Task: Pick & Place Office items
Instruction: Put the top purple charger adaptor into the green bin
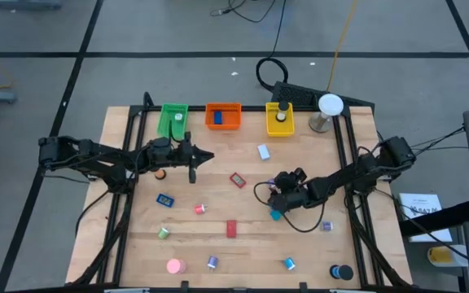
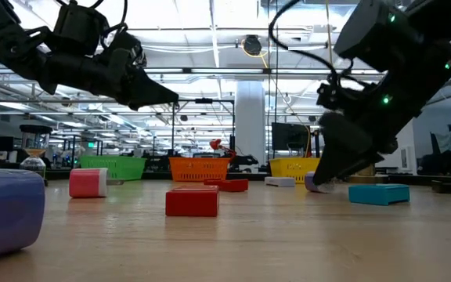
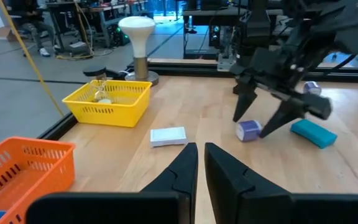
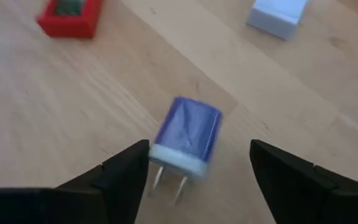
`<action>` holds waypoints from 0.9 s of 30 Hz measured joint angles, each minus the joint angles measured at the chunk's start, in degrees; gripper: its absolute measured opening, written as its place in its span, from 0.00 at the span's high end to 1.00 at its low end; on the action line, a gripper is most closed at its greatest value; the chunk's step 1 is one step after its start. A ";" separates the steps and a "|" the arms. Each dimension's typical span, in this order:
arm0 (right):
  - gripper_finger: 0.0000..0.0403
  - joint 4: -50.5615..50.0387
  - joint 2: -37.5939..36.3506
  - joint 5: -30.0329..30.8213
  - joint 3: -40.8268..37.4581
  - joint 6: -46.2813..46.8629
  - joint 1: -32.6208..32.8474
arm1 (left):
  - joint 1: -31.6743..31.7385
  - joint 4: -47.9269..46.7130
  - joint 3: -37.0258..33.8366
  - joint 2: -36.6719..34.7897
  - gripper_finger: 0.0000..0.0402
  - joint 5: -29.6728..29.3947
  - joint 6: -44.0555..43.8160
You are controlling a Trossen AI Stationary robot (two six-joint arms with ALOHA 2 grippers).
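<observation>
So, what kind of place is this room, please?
Probably a robotics lab or workshop hall. The low view shows a high ceiling with strip lights and monitors behind the wooden table; the high view shows cables on a tiled floor.

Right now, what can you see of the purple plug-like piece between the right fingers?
The purple plug is a small blocky charger: glossy purple body, white end face, two thin metal prongs. It lies on its side on the wooden table, prongs towards the camera, between the open right gripper, whose fingers straddle it without touching it.
</observation>
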 joint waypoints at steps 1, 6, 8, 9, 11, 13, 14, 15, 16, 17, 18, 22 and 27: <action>0.36 0.11 0.58 -0.01 0.00 -0.14 -0.25 | -0.29 0.00 0.00 0.00 0.91 -0.04 -0.02; 0.48 1.56 1.96 -0.03 0.02 -2.12 -0.99 | -1.75 -0.34 0.00 0.00 0.91 -0.05 -0.95; 0.54 1.93 1.89 -0.03 0.02 -3.95 -0.99 | -2.59 -1.08 0.01 0.00 0.91 -0.07 -1.48; 0.58 2.04 1.60 -0.15 0.02 -5.07 -0.99 | -2.98 -1.95 0.13 0.00 0.91 -0.08 -1.84; 0.64 2.21 0.80 -0.17 0.00 -8.17 -0.97 | -3.87 -4.64 0.97 0.04 0.91 -0.08 -2.37; 0.67 3.49 -0.29 -0.17 -0.02 -13.47 -0.99 | -4.87 -7.26 2.03 0.04 0.91 -0.12 -2.51; 0.67 4.50 -0.92 -0.17 -0.02 -16.76 -0.99 | -5.52 -8.42 2.63 0.21 0.90 -0.13 -2.54; 0.67 6.12 -1.42 -0.15 -0.02 -20.23 -0.99 | -6.28 -8.73 3.22 0.88 0.88 -0.13 -2.54; 0.67 8.40 -1.76 -0.16 -0.02 -23.96 -0.99 | -7.02 -8.81 3.87 1.58 0.86 -0.11 -2.54; 0.67 10.76 -1.94 -0.18 -0.02 -27.62 -0.99 | -7.84 -9.18 4.40 2.26 0.83 -0.11 -2.52; 0.67 13.21 -2.05 -0.18 -0.02 -31.02 -0.99 | -8.73 -9.21 5.18 3.42 0.79 -0.10 -2.60; 0.67 21.88 -2.08 -0.26 0.00 -44.57 -0.99 | -10.67 -9.29 10.05 10.02 0.62 0.53 -11.77; 0.67 27.48 -2.08 0.11 0.25 -56.86 -0.99 | -10.91 -9.13 16.79 19.72 0.41 5.45 -26.96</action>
